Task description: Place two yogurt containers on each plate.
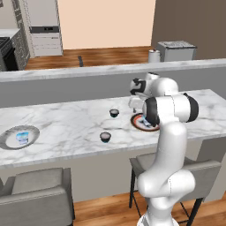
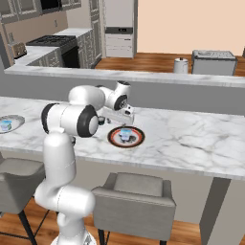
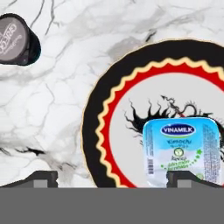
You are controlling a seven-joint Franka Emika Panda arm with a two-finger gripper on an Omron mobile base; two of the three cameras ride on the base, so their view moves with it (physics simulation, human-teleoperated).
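Hovering over the dark-rimmed plate (image 3: 98, 131) on the marble counter (image 1: 75, 121), gripper (image 3: 111, 178) spread wide, tips standing apart at the bottom of the hand view and pinching nothing. Sitting free on that plate, a light blue and white yogurt cup (image 3: 181, 151), foil top up, toward about 5 o'clock on the plate's painted centre, just above the right tip and not clamped. Off at 10 o'clock from the plate in the hand view, a dark round yogurt cup (image 3: 17, 39), lying on bare marble, well apart from the rim.

Seen from the left base view: same plate (image 1: 141, 126) partly hidden behind the arm, one dark cup (image 1: 114, 113) near it at 10 o'clock, another dark cup (image 1: 105, 137) nearer the front edge at about 8 o'clock, both on the counter and on no plate. Far along at 9 o'clock, the silver-grey plate (image 1: 9, 139), carrying the second light blue and white cup (image 1: 22, 137) near its middle.

From the right base view: dark-rimmed plate (image 2: 115, 139) with its blue cup (image 2: 125, 134), hand directly above; silver-grey plate (image 2: 16, 122) at the left edge.
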